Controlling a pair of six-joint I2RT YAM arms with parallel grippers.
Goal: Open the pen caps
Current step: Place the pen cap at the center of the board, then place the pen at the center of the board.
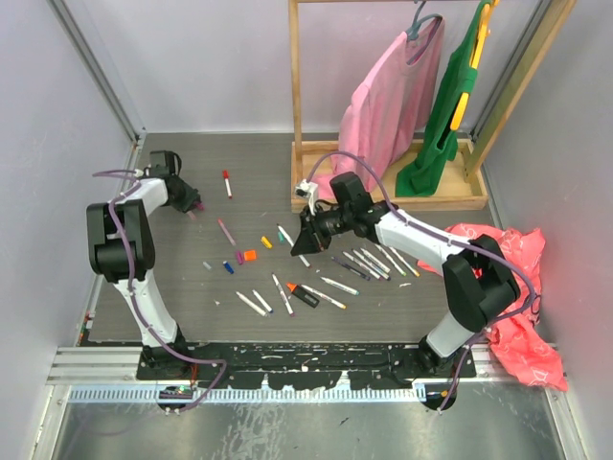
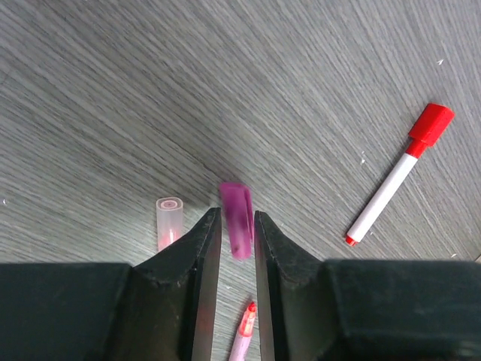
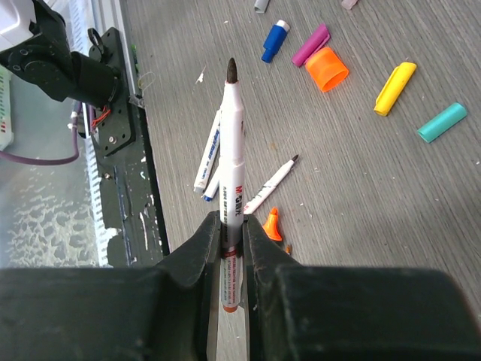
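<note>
My left gripper [image 2: 237, 218] hangs over the far left of the table, jaws slightly apart. A blurred purple pen cap [image 2: 235, 197] sits loose between its tips. A clear cap [image 2: 170, 218] lies just left of it. A red-capped pen [image 2: 398, 177] lies to the right, and a red-tipped pen [image 2: 246, 331] lies under the jaws. My right gripper [image 3: 233, 222] is shut on a white pen [image 3: 231, 135] whose dark tip is bare. Beyond it lie loose caps: orange [image 3: 327, 69], yellow [image 3: 394, 88], teal [image 3: 441, 122], magenta [image 3: 310, 45] and blue [image 3: 275, 40]. Several pens [image 1: 364, 264] lie mid-table.
A wooden clothes rack [image 1: 383, 199] with pink and green garments stands at the back right, close behind my right arm. A red plastic bag [image 1: 512, 287] lies at the right edge. A metal rail [image 1: 287, 364] runs along the near edge.
</note>
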